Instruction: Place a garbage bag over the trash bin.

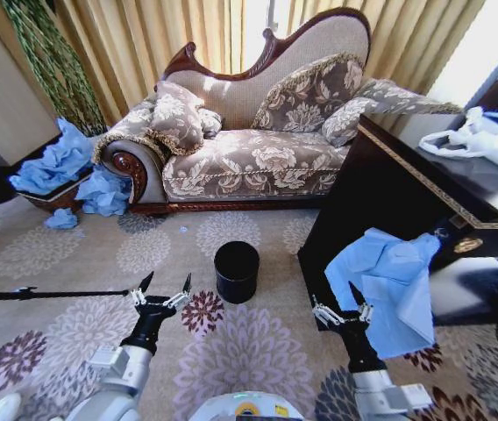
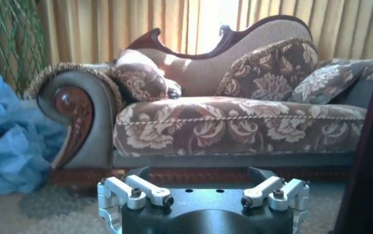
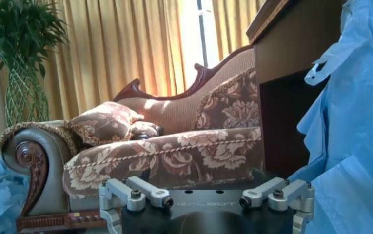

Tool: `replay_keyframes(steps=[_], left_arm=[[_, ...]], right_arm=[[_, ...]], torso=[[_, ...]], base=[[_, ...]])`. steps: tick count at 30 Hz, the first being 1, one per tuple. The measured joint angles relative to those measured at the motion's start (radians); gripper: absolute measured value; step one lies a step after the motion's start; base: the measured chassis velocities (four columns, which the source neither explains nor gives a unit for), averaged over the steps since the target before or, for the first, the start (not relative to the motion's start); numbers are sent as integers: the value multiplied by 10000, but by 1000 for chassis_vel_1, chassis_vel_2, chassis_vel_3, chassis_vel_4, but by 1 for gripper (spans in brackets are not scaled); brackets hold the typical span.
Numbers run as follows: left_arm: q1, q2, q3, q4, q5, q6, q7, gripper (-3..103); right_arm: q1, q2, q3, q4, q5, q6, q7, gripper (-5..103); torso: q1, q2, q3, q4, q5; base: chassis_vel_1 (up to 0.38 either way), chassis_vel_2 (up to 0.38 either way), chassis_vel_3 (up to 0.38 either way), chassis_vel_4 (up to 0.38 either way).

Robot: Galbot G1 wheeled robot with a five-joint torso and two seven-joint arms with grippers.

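The trash bin (image 1: 236,272), small, black and round, stands upright on the patterned carpet in front of the sofa, its mouth bare. The garbage bag (image 1: 391,285), thin and light blue, hangs down from the edge of the dark desk (image 1: 424,189) on the right. In the right wrist view the garbage bag (image 3: 352,146) hangs close beside the gripper. My right gripper (image 1: 343,307) is open at the bag's lower left edge, with nothing between its fingers. My left gripper (image 1: 163,289) is open and well above the carpet, left of the bin.
The floral sofa (image 1: 249,132) stands behind the bin. Crumpled blue plastic sheets (image 1: 65,171) pile up by a basket at far left. White plastic bags (image 1: 486,136) lie on the desk. A thin black rod (image 1: 47,294) lies on the carpet at left.
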Motion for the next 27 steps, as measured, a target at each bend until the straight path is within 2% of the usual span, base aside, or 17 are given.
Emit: replay_keyframes(steps=[4, 6, 7, 9, 10, 11, 13, 14, 15, 17, 19, 20, 22, 24, 25, 26, 27], left_arm=[[-115, 159, 214, 2, -1135, 104, 45, 100], [-589, 560, 459, 3, -3043, 439, 139, 100], [-589, 560, 459, 3, -3043, 439, 139, 100], [-1079, 1040, 615, 3, -4903, 829, 323, 100], [-1079, 1040, 615, 3, -4903, 829, 323, 100], [-1397, 1432, 712, 3, -5811, 1046, 424, 100], [-1891, 1998, 977, 19, -6833, 1216, 457, 100], [-2158, 2277, 1151, 53, -7309, 1264, 456, 100], [-2158, 2277, 1151, 53, -7309, 1264, 456, 100], [-3073, 2905, 1761, 159, -8678, 1405, 270, 100], [-4150, 3321, 2503, 295, -9985, 1461, -224, 100], [-4150, 3321, 2503, 295, -9985, 1461, -224, 100], [-5791, 3610, 3695, 586, -11547, 1483, -999, 100], [-6240, 3634, 4017, 683, -11937, 1484, -1183, 100], [-7638, 3651, 4844, 1008, -13131, 1476, -1603, 100], [-8516, 3617, 5297, 1242, -13849, 1465, -1797, 100], [-8516, 3617, 5297, 1242, -13849, 1465, -1797, 100]], right_arm=[[20, -44, -27, -191, -39, -2, -8, 100], [77, -121, -145, -576, -70, -1, 6, 100], [77, -121, -145, -576, -70, -1, 6, 100], [236, -271, -329, -1131, -187, 15, 75, 100], [236, -271, -329, -1131, -187, 15, 75, 100], [319, -318, -400, -1439, -259, 42, 99, 100], [411, -363, -441, -1738, -310, 87, 99, 100], [469, -386, -443, -1832, -308, 112, 99, 100], [469, -386, -443, -1832, -308, 112, 99, 100], [598, -424, -394, -1881, -221, 138, 151, 100], [697, -445, -310, -1831, -55, 139, 276, 100], [697, -445, -310, -1831, -55, 139, 276, 100], [769, -513, -257, -1714, 112, 101, 368, 100], [777, -537, -256, -1703, 124, 80, 372, 100], [799, -555, -266, -1719, 102, 65, 373, 100], [817, -538, -272, -1761, 68, 67, 372, 100], [817, -538, -272, -1761, 68, 67, 372, 100]], torso=[[0, 0, 0, 1, 0], [0, 0, 0, -3, 1], [0, 0, 0, -3, 1], [0, 0, 1, 2, -1], [0, 0, 1, 2, -1], [0, 0, 0, 1, 2], [0, 0, 1, -3, 1], [0, 0, 1, -2, 0], [0, 0, 1, -2, 0], [0, 0, 1, 1, 0], [0, 0, 1, 0, 0], [0, 0, 1, 0, 0], [1, -1, 2, 1, 0], [1, -1, 2, 1, -1], [0, -1, 2, 1, -2], [1, -1, 2, -1, 0], [1, -1, 2, -1, 0]], base=[[0, 0, 0, 0], [0, 0, 0, 0], [0, 0, 0, 0], [0, 0, 0, 0], [0, 0, 0, 0], [0, 0, 0, 0], [0, 0, 0, 0], [0, 0, 0, 0], [0, 0, 0, 0], [0, 0, 0, 0], [0, 0, 0, 0], [0, 0, 0, 0], [0, 0, 0, 0], [0, 0, 0, 0], [0, 0, 0, 0], [0, 0, 0, 0], [0, 0, 0, 0]])
